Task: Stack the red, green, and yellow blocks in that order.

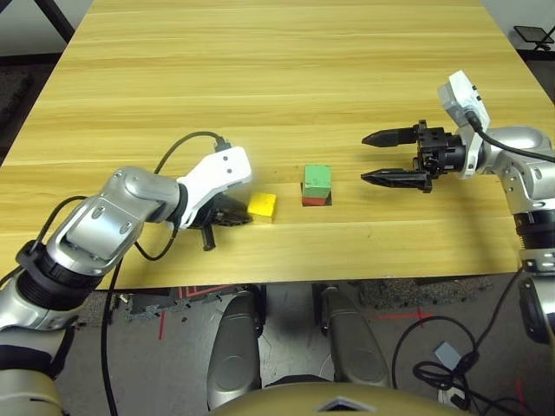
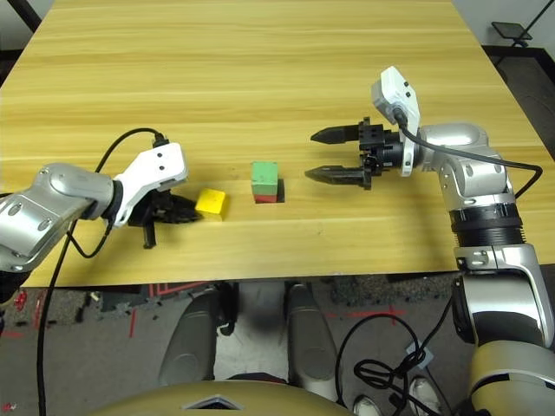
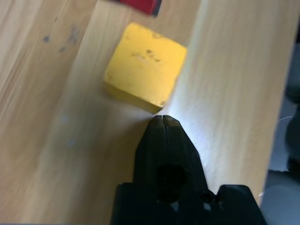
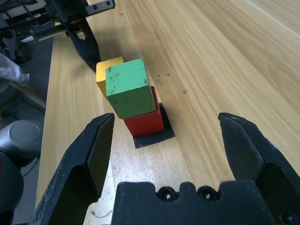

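No brand, label or readable writing anywhere on blocks, arms or table.

Light wooden table [image 1: 286, 78] with long pale grain bands; dark grey floor past its edges, red tape marks and loose black cables below the near edge.

Green block [image 1: 317, 178] stacked on red block [image 1: 314, 199], slightly twisted against it, the pair seated on a flat black square marker [image 4: 154, 135] near the middle of the table. Yellow block [image 1: 262, 206] flat on the wood, just beside the stack on the robot's left, apart from it.

Left gripper [image 3: 162, 123] low at the table, fingers pressed together with no gap, tips right at the yellow block's near edge; touching or a hair short, cannot tell. Nothing held. Black cable [image 1: 186, 143] looping from the left wrist over the table behind it.

Right gripper [image 1: 375, 159] on the stack's right side, near but apart, fingers spread wide and empty, pointing toward the stack. In the right wrist view, stack left of centre, close to the left finger's tip, yellow block behind it, left gripper beyond.
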Robot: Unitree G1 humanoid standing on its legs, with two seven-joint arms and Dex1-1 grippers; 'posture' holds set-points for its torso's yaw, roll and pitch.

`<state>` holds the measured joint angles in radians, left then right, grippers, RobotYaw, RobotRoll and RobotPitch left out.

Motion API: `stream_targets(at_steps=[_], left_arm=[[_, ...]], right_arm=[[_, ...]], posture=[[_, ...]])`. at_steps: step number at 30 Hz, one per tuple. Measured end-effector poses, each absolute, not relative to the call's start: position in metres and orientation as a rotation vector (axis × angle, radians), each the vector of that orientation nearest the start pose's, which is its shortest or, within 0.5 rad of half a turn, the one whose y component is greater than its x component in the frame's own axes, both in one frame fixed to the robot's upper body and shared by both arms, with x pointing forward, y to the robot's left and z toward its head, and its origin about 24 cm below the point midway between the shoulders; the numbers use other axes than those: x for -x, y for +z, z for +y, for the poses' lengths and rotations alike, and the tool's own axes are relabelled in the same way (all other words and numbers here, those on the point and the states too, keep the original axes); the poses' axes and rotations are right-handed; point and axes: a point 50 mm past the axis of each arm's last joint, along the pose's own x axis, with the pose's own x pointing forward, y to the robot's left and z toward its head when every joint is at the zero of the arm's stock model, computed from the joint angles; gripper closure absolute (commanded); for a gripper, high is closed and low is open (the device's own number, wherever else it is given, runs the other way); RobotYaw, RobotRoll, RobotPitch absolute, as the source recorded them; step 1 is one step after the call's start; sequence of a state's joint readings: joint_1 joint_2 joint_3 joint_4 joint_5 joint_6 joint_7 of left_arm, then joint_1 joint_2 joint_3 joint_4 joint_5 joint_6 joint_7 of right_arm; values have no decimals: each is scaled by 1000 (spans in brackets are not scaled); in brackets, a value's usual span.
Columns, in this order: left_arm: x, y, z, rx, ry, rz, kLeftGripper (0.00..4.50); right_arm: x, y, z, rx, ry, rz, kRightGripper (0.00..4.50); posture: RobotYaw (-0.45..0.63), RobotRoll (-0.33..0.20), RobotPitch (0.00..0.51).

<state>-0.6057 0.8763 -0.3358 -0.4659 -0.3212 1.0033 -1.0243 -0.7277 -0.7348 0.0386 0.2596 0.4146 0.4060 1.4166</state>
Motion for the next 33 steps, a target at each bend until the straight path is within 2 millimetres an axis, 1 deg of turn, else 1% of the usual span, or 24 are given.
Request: stream_targets(at_steps=[3, 5, 8, 12, 15, 17, 19, 24, 33], left_arm=[[-261, 190, 146, -659, -1153, 492, 4457], [-262, 193, 146, -673, -1153, 481, 4457], [-263, 194, 150, -704, -1164, 475, 3891], [-263, 194, 153, -732, -1170, 479, 2521], [-262, 194, 153, -743, -1196, 479, 1387], [-263, 194, 153, -754, -1203, 478, 769], [-264, 197, 152, -772, -1216, 468, 50], [-269, 203, 146, -803, -1228, 435, 50], [-280, 190, 130, -817, -1289, 429, 50]], right_arm=[[-316, 205, -209, 284, 1329, 127, 0], [-316, 205, -209, 282, 1329, 126, 0], [-317, 204, -208, 279, 1328, 123, 0], [-317, 204, -208, 278, 1328, 122, 0], [-317, 204, -208, 277, 1328, 122, 0], [-317, 204, -208, 276, 1327, 123, 0], [-317, 204, -208, 274, 1326, 125, 0], [-317, 204, -208, 274, 1325, 125, 0], [-314, 200, -211, 268, 1312, 139, 0]], posture=[[110, 56, 226], [109, 57, 224], [109, 57, 224], [109, 54, 223], [107, 54, 223], [105, 54, 223], [103, 54, 224], [89, 53, 224], [51, 48, 227]])
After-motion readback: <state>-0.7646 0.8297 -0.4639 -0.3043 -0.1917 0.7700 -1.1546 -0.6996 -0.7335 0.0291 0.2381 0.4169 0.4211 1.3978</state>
